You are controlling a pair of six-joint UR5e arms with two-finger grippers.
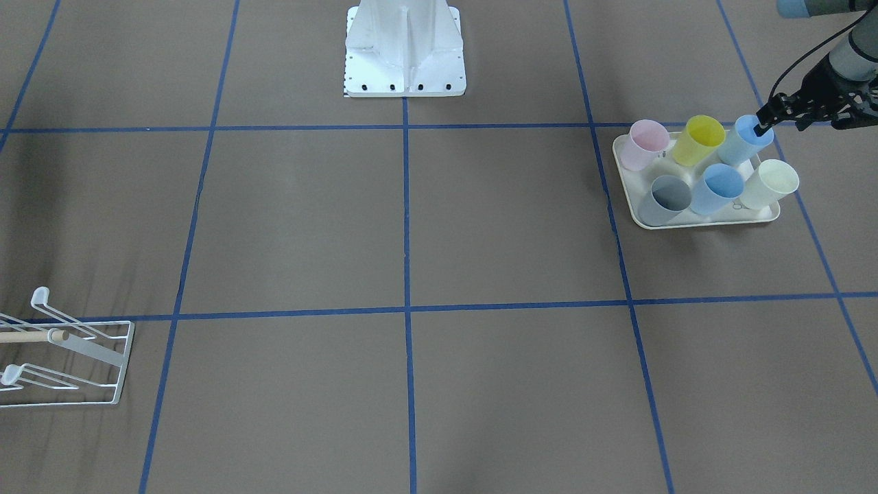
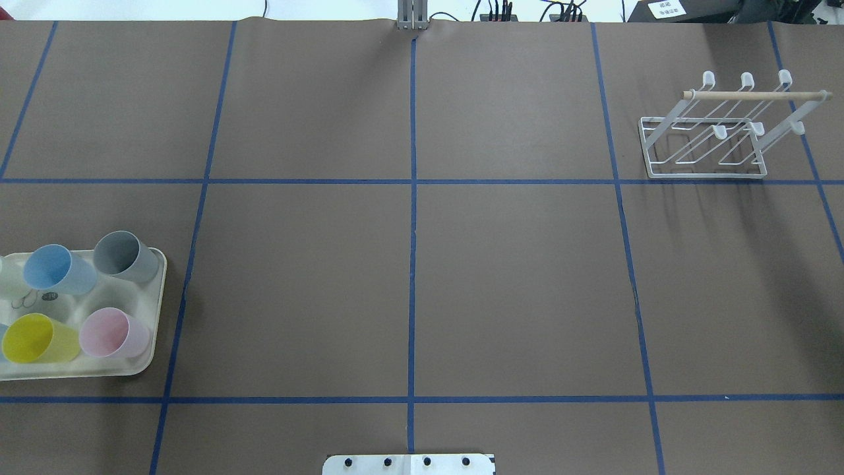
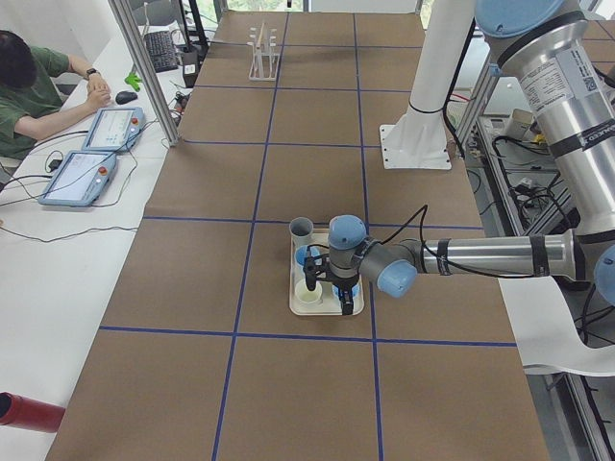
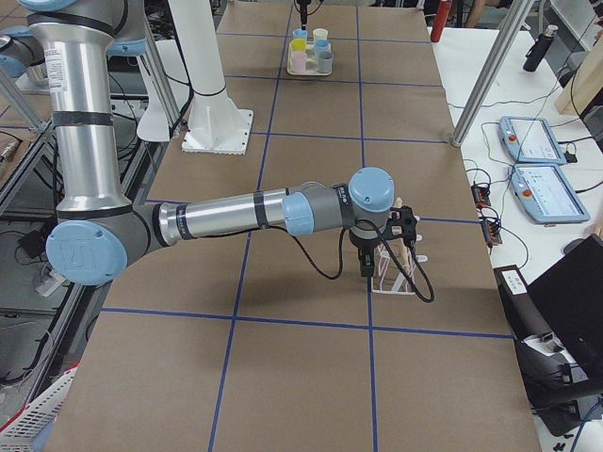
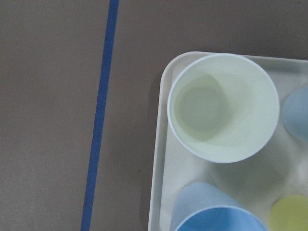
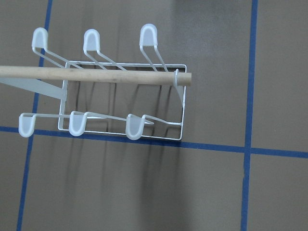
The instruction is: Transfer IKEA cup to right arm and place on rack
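Several pastel IKEA cups stand on a cream tray [image 1: 706,221]; among them are a pink cup [image 1: 648,140], a yellow cup [image 1: 699,137] and a blue cup [image 1: 748,140]. My left gripper [image 1: 799,121] hangs over that blue cup's corner of the tray, open, with one fingertip [image 1: 758,126] at the cup's rim. It holds nothing. The left wrist view looks down on a pale cup [image 5: 224,106]. The white wire rack [image 2: 719,135] with its wooden rod stands empty at the far right. The right arm's gripper [image 4: 374,262] hovers above the rack [image 4: 398,275]; it is open.
The robot's white base [image 1: 405,51] stands at the table's middle edge. Blue tape lines grid the brown table. Beside the table, a seated person [image 3: 38,86] is near two tablets [image 3: 96,154]. A red object [image 3: 29,413] lies at the near corner.
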